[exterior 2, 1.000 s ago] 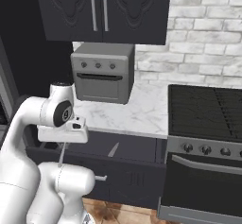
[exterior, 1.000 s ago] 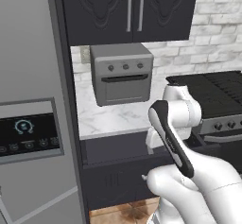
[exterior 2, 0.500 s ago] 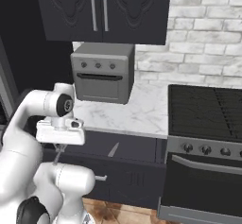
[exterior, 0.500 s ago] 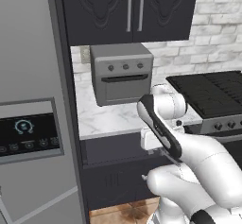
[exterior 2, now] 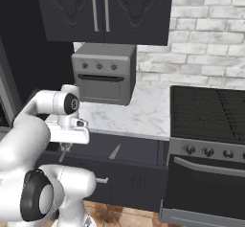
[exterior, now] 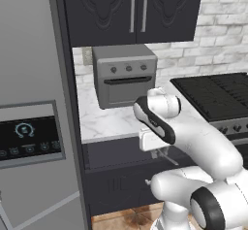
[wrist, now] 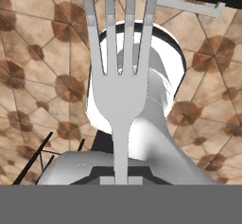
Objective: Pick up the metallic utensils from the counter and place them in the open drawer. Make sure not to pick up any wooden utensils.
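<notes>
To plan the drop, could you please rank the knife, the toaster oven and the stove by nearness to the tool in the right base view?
1. Knife, in the open drawer, right of the tool.
2. Toaster oven, on the worktop behind.
3. Stove, far right.

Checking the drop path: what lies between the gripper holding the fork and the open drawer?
Nothing: in the right base view the gripper holds the fork just beside the open drawer, where the knife lies.

Grey toaster oven (exterior: 125, 74), black stove (exterior 2: 206, 110)
</notes>
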### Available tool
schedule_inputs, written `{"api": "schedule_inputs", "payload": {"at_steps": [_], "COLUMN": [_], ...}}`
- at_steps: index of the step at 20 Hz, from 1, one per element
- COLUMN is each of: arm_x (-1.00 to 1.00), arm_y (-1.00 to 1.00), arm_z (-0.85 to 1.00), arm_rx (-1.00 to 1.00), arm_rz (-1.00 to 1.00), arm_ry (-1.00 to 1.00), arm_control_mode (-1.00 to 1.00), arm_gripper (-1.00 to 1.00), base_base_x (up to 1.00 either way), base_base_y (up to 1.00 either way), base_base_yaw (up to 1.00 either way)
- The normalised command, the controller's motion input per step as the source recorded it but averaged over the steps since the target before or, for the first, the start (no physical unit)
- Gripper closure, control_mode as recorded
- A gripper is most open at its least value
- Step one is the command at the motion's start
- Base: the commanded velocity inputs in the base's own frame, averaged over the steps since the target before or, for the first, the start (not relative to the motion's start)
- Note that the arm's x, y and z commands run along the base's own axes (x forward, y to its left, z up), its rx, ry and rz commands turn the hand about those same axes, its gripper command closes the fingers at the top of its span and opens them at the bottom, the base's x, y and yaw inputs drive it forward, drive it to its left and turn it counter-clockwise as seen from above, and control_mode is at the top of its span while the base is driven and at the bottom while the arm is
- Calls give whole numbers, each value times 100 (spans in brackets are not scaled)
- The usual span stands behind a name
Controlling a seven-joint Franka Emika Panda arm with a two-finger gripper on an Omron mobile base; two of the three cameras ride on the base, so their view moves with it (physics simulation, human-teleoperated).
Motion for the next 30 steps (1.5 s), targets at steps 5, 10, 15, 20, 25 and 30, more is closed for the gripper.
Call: {"api": "schedule_inputs", "payload": {"at_steps": [5,10,15,20,25,30], "arm_x": [70,34,22,34,32,33], "arm_y": [6,2,12,10,9,13], "arm_z": [-37,-21,-30,-25,-4,-24], "arm_rx": [-1,0,-2,-1,0,0], "arm_rz": [0,0,0,0,0,0], "arm_ry": [0,10,13,4,0,0], "arm_control_mode": [-100,-100,-100,-100,-100,-100], "arm_gripper": [100,100,100,100,100,100], "base_base_x": [0,0,0,0,0,0], "base_base_y": [0,0,0,0,0,0], "base_base_yaw": [0,0,0,0,0,0]}}
